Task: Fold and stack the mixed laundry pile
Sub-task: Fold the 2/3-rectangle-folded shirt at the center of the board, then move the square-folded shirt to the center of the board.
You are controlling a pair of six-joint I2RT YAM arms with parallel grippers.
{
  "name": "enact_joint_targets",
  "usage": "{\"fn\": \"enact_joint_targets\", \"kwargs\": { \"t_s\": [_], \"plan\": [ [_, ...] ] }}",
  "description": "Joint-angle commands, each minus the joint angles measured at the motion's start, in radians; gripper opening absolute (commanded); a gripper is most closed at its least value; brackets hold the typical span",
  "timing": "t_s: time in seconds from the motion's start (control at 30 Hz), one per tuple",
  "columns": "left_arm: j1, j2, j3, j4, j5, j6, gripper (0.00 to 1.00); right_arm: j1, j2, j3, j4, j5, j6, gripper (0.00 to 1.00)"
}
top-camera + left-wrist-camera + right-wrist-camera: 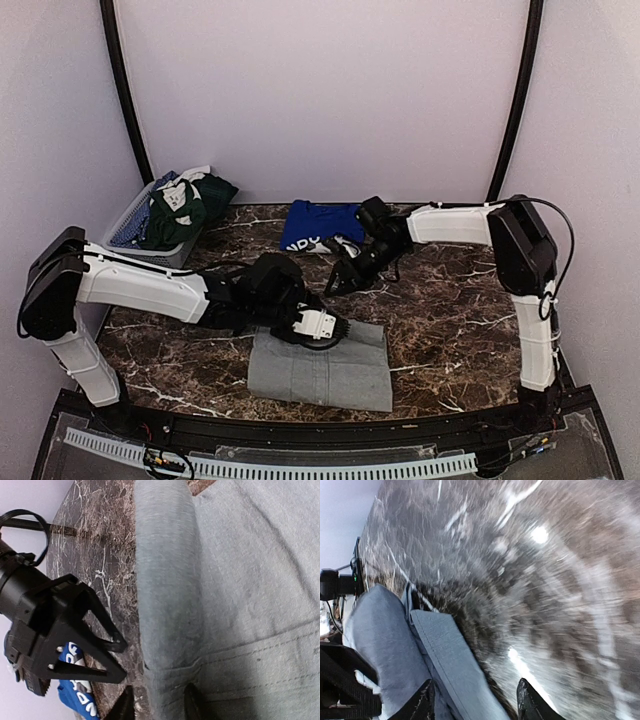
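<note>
A light-grey polo shirt [320, 368] lies folded at the front middle of the table. My left gripper [325, 325] hovers over its far edge. In the left wrist view the left gripper [159, 705] is open, one finger over the marble and one over the grey polo shirt [225, 580], whose rolled fold runs between them. My right gripper [335, 285] hangs just beyond the shirt. In the blurred right wrist view it [476, 705] is open, with a flat grey hem [445, 655] lying loose between the tips. A royal-blue T-shirt [315, 225] sits at the back middle. Dark-green and patterned garments [180, 205] fill the basket.
The grey mesh basket [125, 215] stands at the table's back left corner. Dark marble table [450, 300] lies bare on the right. The right gripper's black frame [65, 630] shows close to the left one, with the blue shirt [75, 700] behind it.
</note>
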Motion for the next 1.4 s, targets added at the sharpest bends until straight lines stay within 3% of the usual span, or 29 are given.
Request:
{"fn": "enact_joint_targets", "kwargs": {
  "t_s": [0.0,0.13,0.23,0.33,0.47,0.67,0.97,1.13,1.37],
  "plan": [
    [0.021,-0.087,0.047,0.049,-0.048,-0.062,0.56,-0.101,-0.141,0.057,-0.018,0.063,0.031,0.55],
    [0.064,-0.139,0.089,0.061,-0.14,-0.261,0.73,-0.145,-0.263,0.007,-0.017,0.061,0.04,0.62],
    [0.083,-0.187,0.152,-0.095,-0.173,-0.488,0.78,-0.147,-0.374,-0.087,0.005,0.051,0.039,0.7],
    [0.092,-0.244,0.164,-0.26,-0.169,-0.787,0.92,-0.136,-0.475,-0.204,0.027,0.031,0.051,0.74],
    [0.095,-0.372,0.086,-0.325,-0.02,-1.133,0.99,-0.068,-0.578,-0.348,0.039,0.04,0.045,0.8],
    [0.146,-0.509,-0.088,-0.316,0.107,-1.451,0.99,0.03,-0.598,-0.47,0.012,0.161,0.027,0.79],
    [0.196,-0.482,-0.227,-0.277,0.25,-1.675,0.97,0.048,-0.581,-0.537,-0.003,0.27,0.01,0.74],
    [0.214,-0.427,-0.244,-0.246,0.298,-1.722,0.88,0.072,-0.547,-0.538,0.003,0.259,0.004,0.63],
    [0.231,-0.35,-0.263,-0.147,0.348,-1.773,0.68,0.084,-0.521,-0.545,0.007,0.309,0.011,0.34]
  ]
}}
